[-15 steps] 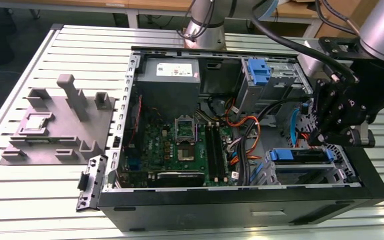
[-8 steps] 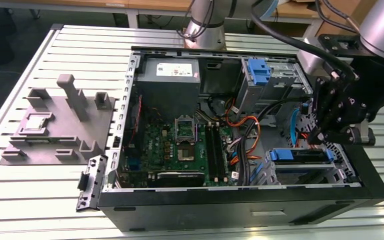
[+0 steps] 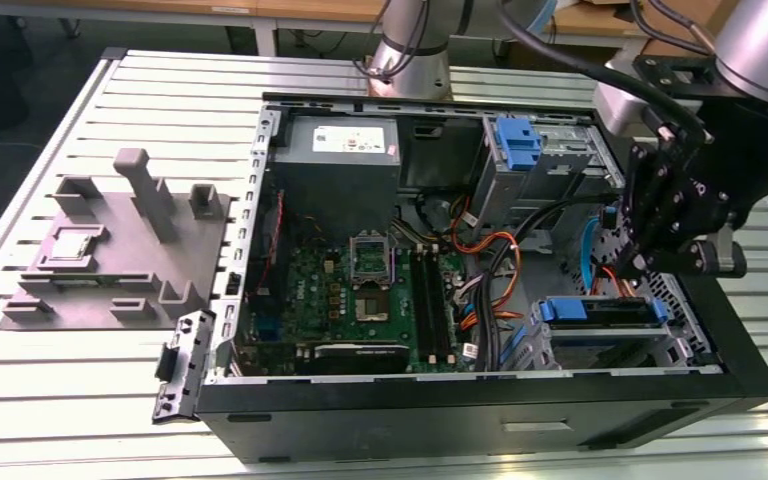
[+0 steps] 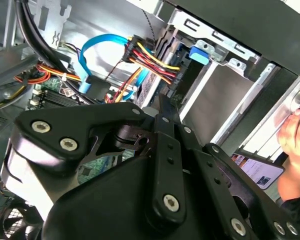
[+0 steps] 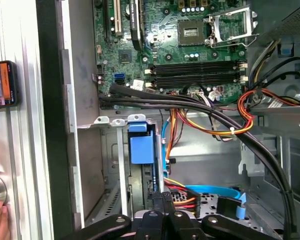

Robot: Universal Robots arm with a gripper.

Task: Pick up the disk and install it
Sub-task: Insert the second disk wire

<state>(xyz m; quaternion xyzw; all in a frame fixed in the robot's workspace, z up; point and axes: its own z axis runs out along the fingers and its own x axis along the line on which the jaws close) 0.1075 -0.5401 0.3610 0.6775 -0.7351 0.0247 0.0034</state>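
Open computer case on a slatted counter, the arm's pincer poised over the drive-bay corner.

In the exterior view the black computer case (image 3: 491,400) lies open on a pale ribbed metal counter (image 3: 77,390), with a grey fixture block (image 3: 117,250) on the slats to the exterior view's left and wooden desks along the far edge; the pincer (image 3: 664,235) hangs above the case's corner on the exterior view's right, over the disk (image 3: 600,318), which sits in its bay with its blue bracket showing. In the second wrist view the black linkage of the pincer (image 4: 162,135) stands before bundled cables (image 4: 145,57); a person's hand (image 4: 296,135) shows at the edge. In the first wrist view the green motherboard (image 5: 190,45) lies beyond the bay, where a blue bracket (image 5: 141,147) stands. Whether the pincer is open or closed I cannot tell.
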